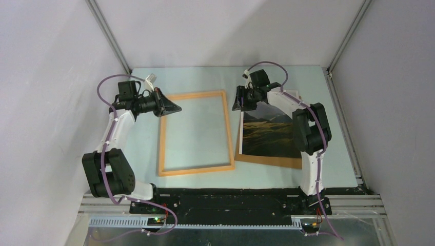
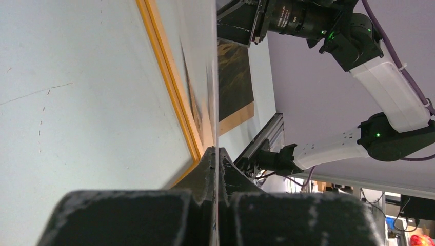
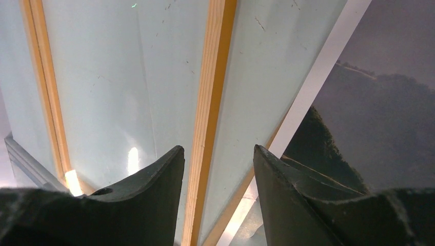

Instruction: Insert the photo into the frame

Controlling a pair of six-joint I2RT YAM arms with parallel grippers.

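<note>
left tool (image 1: 177, 108) shut at far-left corner of frame (image 1: 195, 169); right tool (image 1: 237, 105) part open, gripping nothing, over bench (image 1: 200, 81) gap between frame's right rail and left edge of photo (image 1: 269, 136)

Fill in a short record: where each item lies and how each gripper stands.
Frame: flat on the table, no photo inside
Photo: face up on a brown board, right of the frame
Left gripper: shut, at the frame's far left corner
Right gripper: open, near the photo's far left corner
Progress: photo not yet in frame
</note>
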